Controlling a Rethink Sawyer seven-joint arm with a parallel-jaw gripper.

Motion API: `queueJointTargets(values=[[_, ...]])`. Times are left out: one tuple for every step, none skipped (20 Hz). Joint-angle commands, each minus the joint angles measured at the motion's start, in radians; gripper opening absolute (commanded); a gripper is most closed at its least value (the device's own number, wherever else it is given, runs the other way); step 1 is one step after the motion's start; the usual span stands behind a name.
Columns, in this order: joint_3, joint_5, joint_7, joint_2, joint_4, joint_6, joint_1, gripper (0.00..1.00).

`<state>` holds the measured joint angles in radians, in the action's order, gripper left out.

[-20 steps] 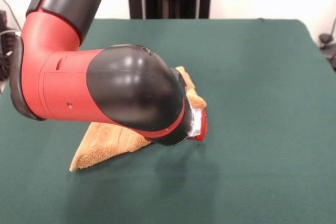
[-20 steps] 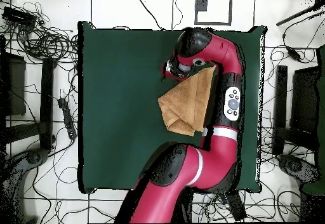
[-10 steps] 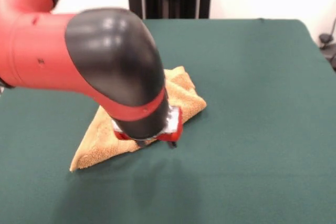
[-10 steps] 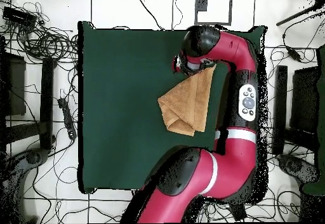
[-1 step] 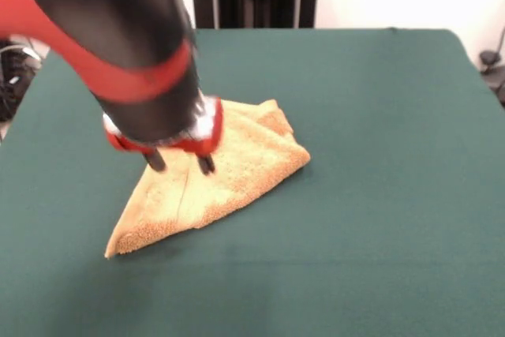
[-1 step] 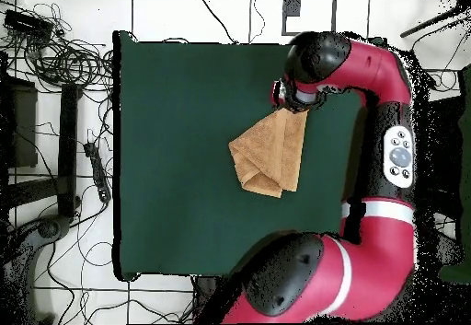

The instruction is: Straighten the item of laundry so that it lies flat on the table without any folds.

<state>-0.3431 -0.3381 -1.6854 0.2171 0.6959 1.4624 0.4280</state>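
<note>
Gripper (image 5: 181, 163) fingers stand apart, two dark tips spread with a clear gap between them, and nothing is caught in that gap; they hang at the towel's upper left part in the front view, whether they touch the pile I cannot tell. Next in size, the table (image 5: 379, 116) fills nearly the whole frame in dark green cloth. Above it the red and black arm (image 5: 102, 29) comes in from the upper left corner. Smaller, the item of laundry (image 5: 229, 175) lies left of centre, a golden-orange triangle folded over itself, one point toward the lower left. In the overhead view the gripper (image 6: 292, 97) sits at the towel's (image 6: 269, 156) upper corner.
</note>
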Motion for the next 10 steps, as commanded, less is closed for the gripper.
queueJointTargets(values=[[-0.011, 0.059, 0.228, 0.290, 0.416, -0.031, 0.029, 1.00], [-0.011, 0.062, 0.225, 0.319, 0.433, -0.016, 0.033, 1.00], [-0.015, 0.066, 0.216, 0.341, 0.453, -0.021, 0.039, 1.00], [-0.017, 0.070, 0.209, 0.371, 0.487, -0.042, 0.046, 1.00], [-0.023, 0.073, 0.201, 0.394, 0.522, -0.077, 0.055, 1.00], [-0.026, 0.076, 0.188, 0.410, 0.546, -0.086, 0.059, 1.00], [-0.028, 0.081, 0.172, 0.425, 0.571, -0.088, 0.062, 1.00], [-0.029, 0.086, 0.154, 0.441, 0.602, -0.106, 0.066, 1.00], [-0.032, 0.088, 0.143, 0.456, 0.633, -0.135, 0.071, 1.00], [-0.034, 0.091, 0.132, 0.471, 0.665, -0.165, 0.075, 1.00]])
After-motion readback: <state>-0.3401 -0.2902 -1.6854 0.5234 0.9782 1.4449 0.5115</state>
